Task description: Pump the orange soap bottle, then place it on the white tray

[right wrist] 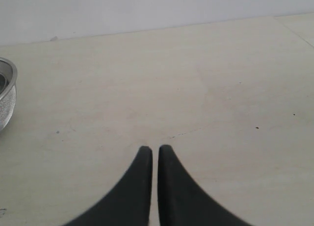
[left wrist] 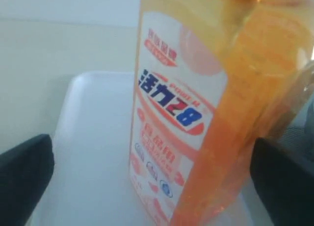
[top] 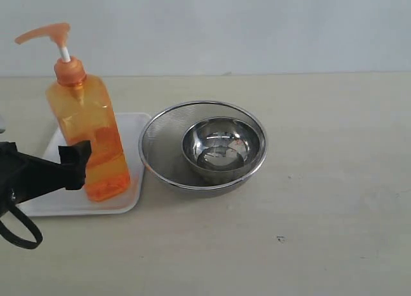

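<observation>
Pale table carries everything. Seen from outside, the white tray lies at 9 o'clock of the mesh strainer, which cradles a steel bowl. The orange soap bottle stands upright toward the tray's 4 o'clock corner, so placement looks done. The left tool brackets its lower body, fingers spread wide, probably letting go. The right tool, fingers nearly touching, hangs idle over bare table.

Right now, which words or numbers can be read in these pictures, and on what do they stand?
"活力28": blue print on the white label of the orange soap bottle.
Red print above it and the lines below it: too blurred to read.
Elsewhere: no text.
</observation>
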Controlling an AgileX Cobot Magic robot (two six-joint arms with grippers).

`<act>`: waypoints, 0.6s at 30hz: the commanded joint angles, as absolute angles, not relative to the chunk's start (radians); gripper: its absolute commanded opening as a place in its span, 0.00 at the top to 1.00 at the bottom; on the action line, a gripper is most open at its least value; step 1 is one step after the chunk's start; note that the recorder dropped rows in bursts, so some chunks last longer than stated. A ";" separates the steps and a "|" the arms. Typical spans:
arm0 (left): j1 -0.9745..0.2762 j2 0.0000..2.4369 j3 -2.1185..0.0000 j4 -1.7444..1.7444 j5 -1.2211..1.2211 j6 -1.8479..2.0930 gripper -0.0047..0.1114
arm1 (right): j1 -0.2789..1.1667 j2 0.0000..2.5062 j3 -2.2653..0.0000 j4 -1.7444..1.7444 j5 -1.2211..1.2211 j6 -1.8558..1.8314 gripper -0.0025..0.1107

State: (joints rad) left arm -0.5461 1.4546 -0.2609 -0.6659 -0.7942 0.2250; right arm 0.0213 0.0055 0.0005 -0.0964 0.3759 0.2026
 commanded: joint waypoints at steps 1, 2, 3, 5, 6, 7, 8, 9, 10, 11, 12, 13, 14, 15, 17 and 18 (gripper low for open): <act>-0.548 1.436 -0.263 -0.784 -0.783 0.290 0.01 | 0.019 0.000 0.000 -0.103 0.369 0.203 0.98; -0.548 1.430 -0.263 -0.805 -0.783 0.309 0.01 | 0.019 0.000 0.000 -0.103 0.369 0.203 0.98; -0.548 1.420 -0.263 -0.829 -0.783 0.330 0.01 | 0.019 0.000 0.000 -0.103 0.369 0.203 0.98; -0.548 1.401 -0.263 -0.876 -0.783 0.362 0.01 | 0.019 0.000 0.000 -0.103 0.369 0.203 0.98; -0.548 1.388 -0.263 -0.896 -0.772 0.378 0.01 | 0.019 0.000 0.000 -0.103 0.369 0.203 0.98; -0.548 1.374 -0.263 -0.910 -0.763 0.399 0.01 | 0.019 0.000 0.000 -0.103 0.369 0.203 0.98; -0.548 1.359 -0.263 -0.919 -0.749 0.436 0.01 | 0.019 0.000 0.000 -0.103 0.369 0.203 0.98; -0.548 1.344 -0.263 -0.923 -0.739 0.465 0.01 | 0.019 0.000 0.000 -0.103 0.369 0.203 0.98; -0.548 1.332 -0.263 -0.923 -0.730 0.466 0.01 | 0.019 0.000 0.000 -0.103 0.369 0.203 0.98; -0.548 1.315 -0.263 -0.923 -0.708 0.455 0.01 | 0.019 0.000 0.000 -0.103 0.369 0.203 0.98; -0.548 1.298 -0.263 -0.923 -0.686 0.442 0.01 | 0.019 0.000 0.000 -0.103 0.369 0.203 0.98; -0.548 1.282 -0.263 -0.923 -0.663 0.441 0.01 | 0.019 0.000 0.000 -0.103 0.369 0.203 0.98; -0.548 1.269 -0.263 -0.918 -0.638 0.441 0.01 | 0.019 0.000 0.000 -0.103 0.369 0.203 0.98; -0.548 1.256 -0.263 -0.917 -0.616 0.441 0.01 | 0.019 0.000 0.000 -0.103 0.369 0.203 0.98; -0.548 1.235 -0.263 -0.900 -0.580 0.431 0.01 | 0.019 0.000 0.000 -0.103 0.369 0.203 0.98; -0.548 1.228 -0.263 -0.871 -0.564 0.407 0.01 | 0.019 0.000 0.000 -0.103 0.369 0.203 0.98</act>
State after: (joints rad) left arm -0.5461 1.2527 -0.2609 -0.9099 -0.6114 0.4382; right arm 0.0213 0.0055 0.0005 -0.0964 0.3759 0.2026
